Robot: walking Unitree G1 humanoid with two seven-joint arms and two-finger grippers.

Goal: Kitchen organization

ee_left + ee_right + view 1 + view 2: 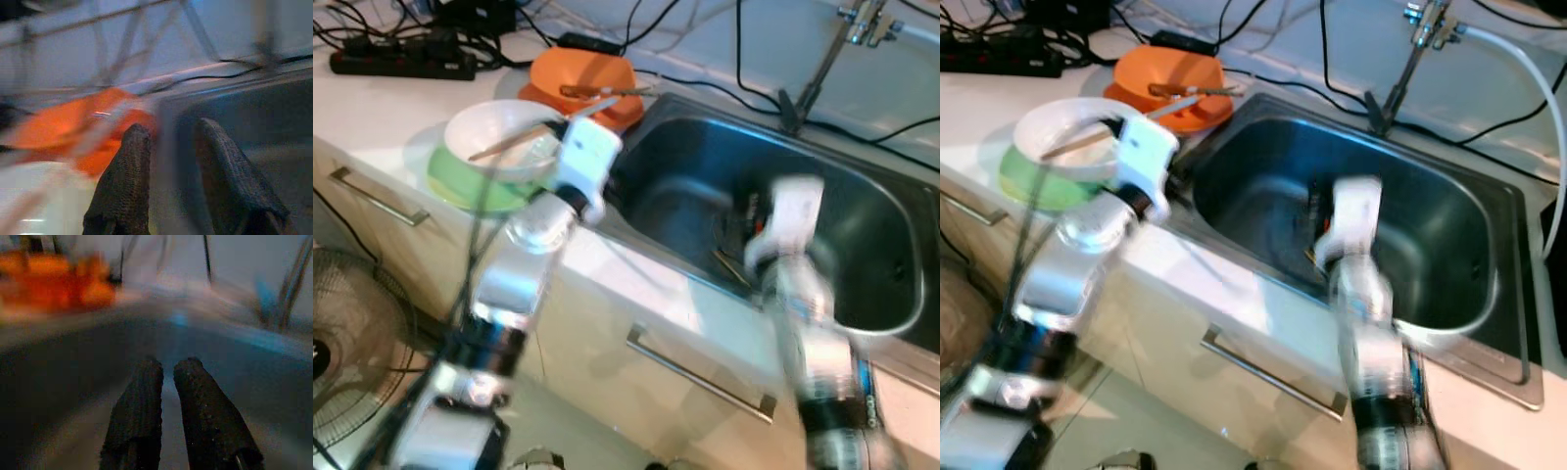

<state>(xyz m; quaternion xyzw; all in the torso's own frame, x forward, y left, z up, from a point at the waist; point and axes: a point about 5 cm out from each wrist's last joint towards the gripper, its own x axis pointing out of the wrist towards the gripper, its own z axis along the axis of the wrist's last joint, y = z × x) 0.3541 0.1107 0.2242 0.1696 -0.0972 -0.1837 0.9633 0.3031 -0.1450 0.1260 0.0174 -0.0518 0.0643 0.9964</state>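
Dishes for sorting sit left of the sink (862,328): white bowl (499,137) on green plate (460,186), orange plate (587,78) behind. Your left gripper (168,161), slightly parted and empty, hovers at the basin's edge; right gripper (168,382), nearly closed and empty, hangs inside. Slow down before reaching. Cables clutter the white counter (372,98).

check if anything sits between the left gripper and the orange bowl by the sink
A utensil sticking out of the white bowl lies in between. The left gripper hangs over the sink edge, fingers parted and holding nothing, with the orange bowl just beyond. The white bowl sits off to one side.
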